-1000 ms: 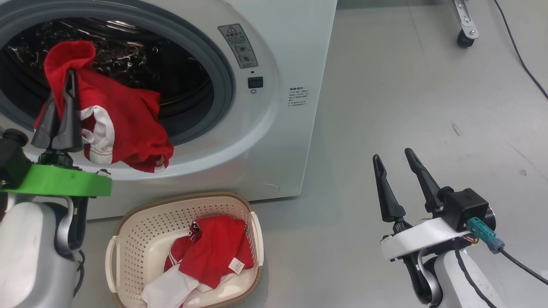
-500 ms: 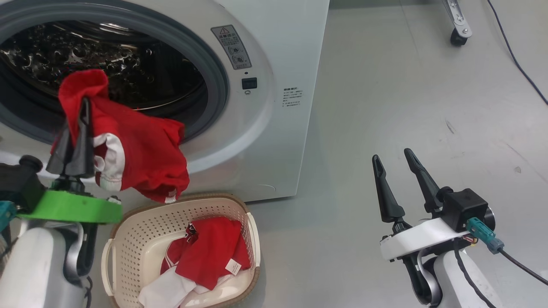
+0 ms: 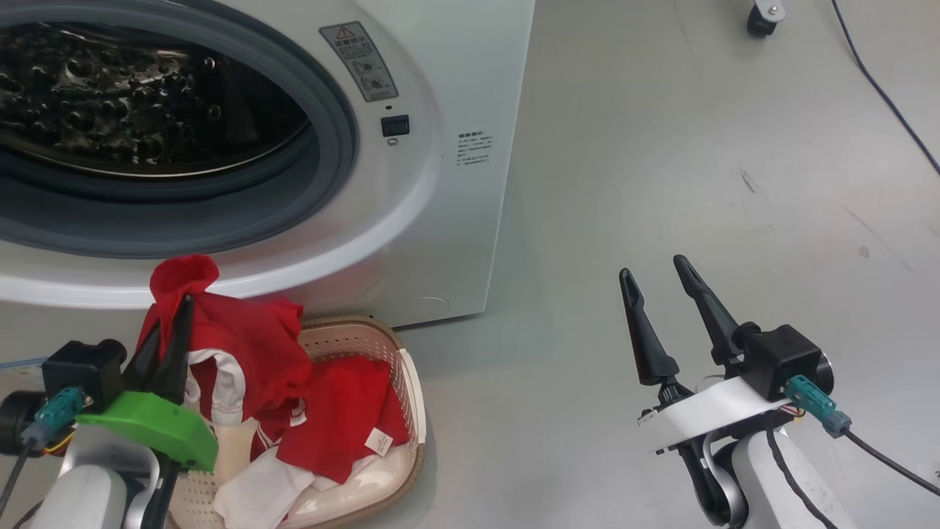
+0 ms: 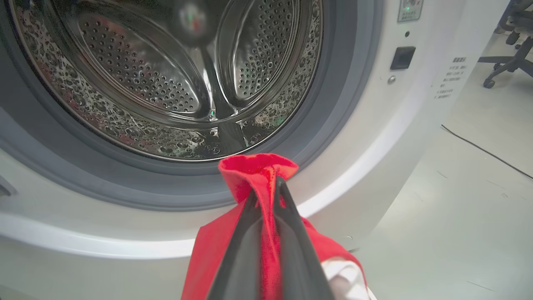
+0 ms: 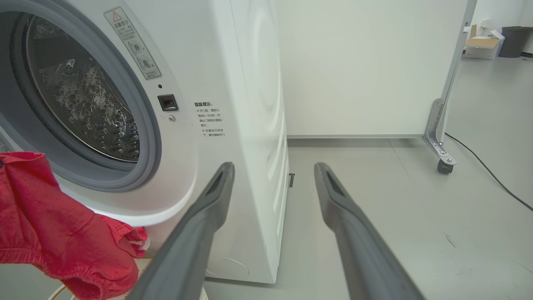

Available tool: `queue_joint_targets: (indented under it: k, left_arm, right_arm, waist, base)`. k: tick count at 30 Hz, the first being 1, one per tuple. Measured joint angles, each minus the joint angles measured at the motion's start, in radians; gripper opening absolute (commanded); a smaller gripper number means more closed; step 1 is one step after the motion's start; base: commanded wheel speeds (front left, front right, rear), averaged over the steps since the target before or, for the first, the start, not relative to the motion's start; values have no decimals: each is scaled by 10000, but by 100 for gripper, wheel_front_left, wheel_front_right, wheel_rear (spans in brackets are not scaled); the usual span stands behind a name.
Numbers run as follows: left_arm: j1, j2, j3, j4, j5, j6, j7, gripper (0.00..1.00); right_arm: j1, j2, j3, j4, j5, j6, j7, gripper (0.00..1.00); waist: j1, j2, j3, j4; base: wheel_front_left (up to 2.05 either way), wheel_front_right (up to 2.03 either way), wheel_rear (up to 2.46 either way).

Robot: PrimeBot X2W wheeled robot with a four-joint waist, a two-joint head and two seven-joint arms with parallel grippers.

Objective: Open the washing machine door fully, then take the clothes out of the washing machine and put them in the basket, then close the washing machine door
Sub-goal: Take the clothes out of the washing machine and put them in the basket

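Left gripper (image 4: 266, 189) is pinching a red garment (image 3: 250, 345) tight between its two pressed-together fingers. This cloth is hanging over the left side of the basket (image 3: 407, 389), just in front of the washing machine (image 3: 455, 88). More red and white clothes (image 3: 338, 426) are lying inside the basket. Right gripper (image 3: 652, 265) is hovering over the grey floor (image 3: 661, 147), fingers spread wide, holding nothing.

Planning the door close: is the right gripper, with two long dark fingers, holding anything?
No, the right gripper stands open, nothing between its fingers.
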Motion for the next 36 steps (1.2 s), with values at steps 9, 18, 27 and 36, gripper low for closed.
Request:
queue_joint_targets:
  k: [9,18,27,36]
  left_arm:
    - [53,38,-263,456,-44,-75,286,0]
    - [-181,123,-464,1145,19,-157,527,0]
    - [-701,291,-222,2201,-8,-161,648,0]
    - [-1249,318,-88,3446,-159,-159,792,0]
  right_arm:
    - [-215,0,6,-234,163,-4,0,100]
    - [-555,2,102,-453,353,-46,0,100]
    - [-652,6,71,-594,441,-203,0,100]
    - [-857,8,6,-727,437,-282,0,100]
  waist:
    - [0,0,644,-534]
    - [0,0,1347,-1120]
    - [0,0,2051,-1536]
    - [0,0,2647,-1724]
  base:
    - [0,0,0]
    - [0,0,0]
    - [0,0,0]
    - [0,0,0]
